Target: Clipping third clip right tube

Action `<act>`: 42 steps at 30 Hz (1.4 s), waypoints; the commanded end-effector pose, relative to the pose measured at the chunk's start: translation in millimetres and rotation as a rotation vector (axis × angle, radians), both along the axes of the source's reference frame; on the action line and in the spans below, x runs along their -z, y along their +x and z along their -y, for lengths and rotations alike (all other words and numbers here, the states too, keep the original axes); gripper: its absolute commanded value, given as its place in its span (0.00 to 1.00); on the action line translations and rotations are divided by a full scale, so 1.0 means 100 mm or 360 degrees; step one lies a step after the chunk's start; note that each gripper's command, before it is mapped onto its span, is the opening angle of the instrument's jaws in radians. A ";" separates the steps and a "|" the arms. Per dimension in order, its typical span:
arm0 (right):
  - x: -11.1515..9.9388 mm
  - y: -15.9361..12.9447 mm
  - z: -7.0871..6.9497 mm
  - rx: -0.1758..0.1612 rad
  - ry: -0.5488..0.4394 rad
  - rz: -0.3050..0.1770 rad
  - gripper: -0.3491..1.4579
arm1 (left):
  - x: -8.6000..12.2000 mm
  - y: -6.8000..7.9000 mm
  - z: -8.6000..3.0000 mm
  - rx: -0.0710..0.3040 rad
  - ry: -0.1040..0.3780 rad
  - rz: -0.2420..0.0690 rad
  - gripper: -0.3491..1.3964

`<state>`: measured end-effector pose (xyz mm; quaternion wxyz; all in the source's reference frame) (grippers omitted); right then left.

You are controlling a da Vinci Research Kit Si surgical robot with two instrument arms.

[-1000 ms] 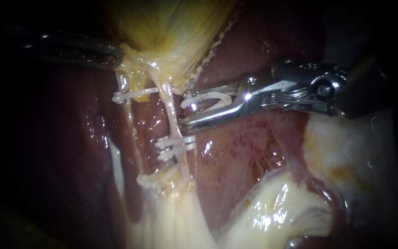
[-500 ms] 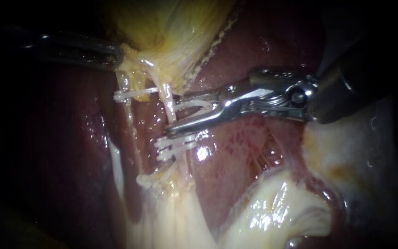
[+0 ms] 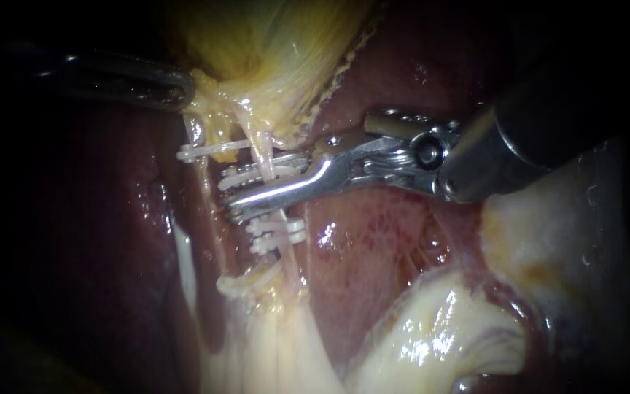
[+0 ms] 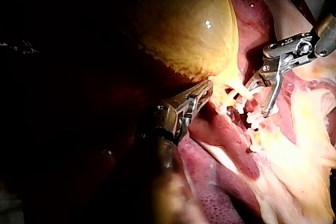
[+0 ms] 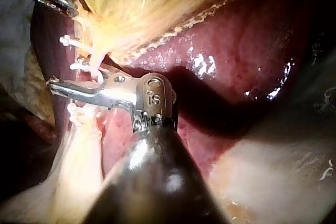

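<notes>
The right tube [image 3: 260, 146] is a thin pale strand running down from the yellow gallbladder [image 3: 271, 51]. Two white clips [image 3: 278, 232] sit on it lower down. My right instrument [image 3: 260, 179] reaches across it just above those clips. Its jaws straddle the tube and carry a white clip [image 3: 236, 177] between them; the right wrist view shows the same [image 5: 79, 85]. My left instrument [image 3: 184, 87] is shut on the gallbladder's lower edge, which the left wrist view also shows [image 4: 206, 94].
The left tube carries a white clip [image 3: 209, 151] higher up and another [image 3: 246, 281] below. Dark red liver [image 3: 402, 219] lies around the tubes. Pale fatty tissue [image 3: 432, 335] fills the lower right.
My right instrument has moved left with its clip. From beside the right tube, its jaws have slid over the tube and now straddle it. The left instrument has held still.
</notes>
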<state>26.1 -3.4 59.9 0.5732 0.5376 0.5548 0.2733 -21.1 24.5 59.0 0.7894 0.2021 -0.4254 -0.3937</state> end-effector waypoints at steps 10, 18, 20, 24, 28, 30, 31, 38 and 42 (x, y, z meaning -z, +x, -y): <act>0.018 -0.006 -0.013 -0.0024 0.0043 -0.0036 0.44 | 0.001 0.000 0.000 0.0000 0.0000 0.0000 0.00; 0.017 -0.004 -0.017 -0.0023 0.0070 -0.0020 0.36 | 0.001 0.000 0.000 0.0000 0.0000 0.0000 0.00; 0.016 0.000 -0.017 -0.0018 0.0087 -0.0014 0.31 | 0.001 0.000 0.000 0.0000 0.0000 0.0000 0.00; 0.016 0.007 -0.018 -0.0039 0.0116 0.0002 0.25 | 0.000 0.000 0.000 0.0000 0.0000 0.0000 0.00; 0.017 0.008 -0.018 -0.0043 0.0117 0.0002 0.18 | 0.000 0.000 0.000 0.0000 0.0000 0.0000 0.00; 0.017 0.008 -0.018 -0.0041 0.0126 0.0007 0.14 | 0.000 0.000 0.000 0.0000 0.0000 0.0000 0.00; 0.017 0.008 -0.018 -0.0040 0.0134 0.0011 0.13 | 0.000 0.000 0.000 0.0000 0.0000 0.0000 0.00; 0.017 0.008 -0.017 -0.0033 0.0167 0.0027 0.00 | 0.000 0.000 0.000 0.0000 0.0000 0.0000 0.00; 0.016 0.007 -0.016 -0.0036 0.0166 0.0028 0.00 | 0.000 0.000 0.000 0.0000 0.0000 0.0000 0.00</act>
